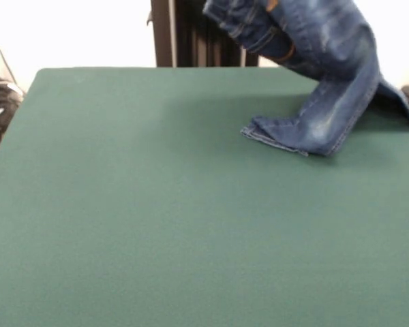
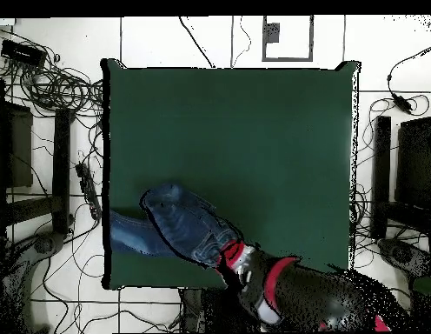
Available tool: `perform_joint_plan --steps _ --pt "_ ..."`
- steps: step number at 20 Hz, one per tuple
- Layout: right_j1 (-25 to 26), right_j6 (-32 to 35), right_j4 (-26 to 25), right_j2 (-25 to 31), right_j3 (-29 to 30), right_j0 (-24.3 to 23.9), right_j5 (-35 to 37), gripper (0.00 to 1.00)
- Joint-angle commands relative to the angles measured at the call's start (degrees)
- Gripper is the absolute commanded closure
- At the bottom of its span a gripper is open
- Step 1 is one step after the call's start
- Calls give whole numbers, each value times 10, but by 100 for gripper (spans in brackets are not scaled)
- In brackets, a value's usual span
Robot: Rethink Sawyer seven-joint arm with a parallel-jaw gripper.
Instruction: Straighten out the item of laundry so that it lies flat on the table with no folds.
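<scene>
On your dark green cloth surface [image 1: 157,225], the small dark blue denim jeans [image 1: 327,102] hang lifted at the far right, hem dragging. Soft, floppy denim; grab the waistband. Can't tell the tool's [image 2: 239,257] grip.

Top edge of front view is cutting off the jeans' [image 1: 327,75] upper part. Gripper [image 2: 226,254] is sitting buried in denim in overhead view; finger state is not showing.
</scene>
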Motion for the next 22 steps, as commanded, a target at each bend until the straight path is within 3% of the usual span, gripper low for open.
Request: perform_joint_plan --steps 1,5,9,13,18,22 --pt "70 -241 -33 52 11 -65 -26 100" --pt "114 -275 -65 79 -9 -111 -46 100" --pt "162 -227 -120 94 -51 -136 -9 100" --pt "213 -202 -101 125 -73 -164 31 100" --pt "296 -124 -122 135 -174 -201 105 100" --pt "360 -91 -145 128 -263 -214 108 100"
